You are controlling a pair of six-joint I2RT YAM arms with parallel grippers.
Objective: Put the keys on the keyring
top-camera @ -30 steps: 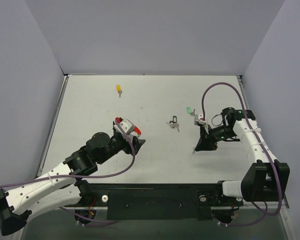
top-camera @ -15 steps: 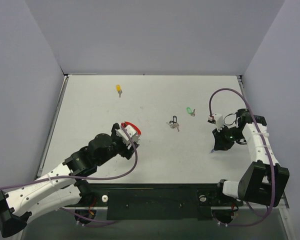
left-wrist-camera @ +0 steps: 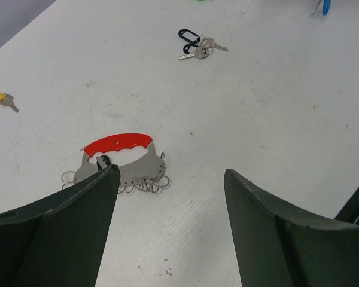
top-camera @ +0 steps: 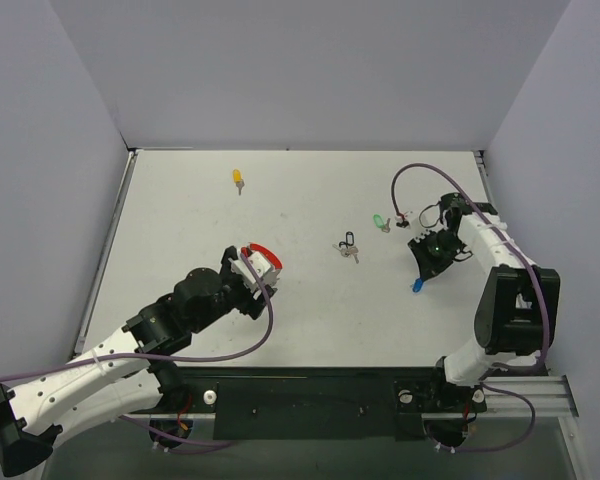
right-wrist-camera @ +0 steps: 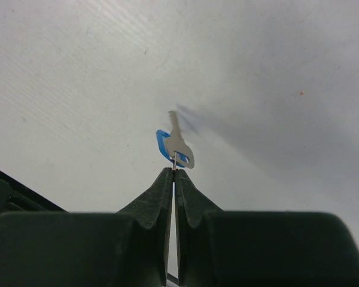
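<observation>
Flat matte white tabletop w/ a few faint grey scuffs fills mid scene, boxed in by plain pale lilac-grey walls at left, far & right, w/ a flat black metal bar along near edge.

I count one yellow key, one green key, two black keys and one blue key, five in all, plus one keyring.
</observation>
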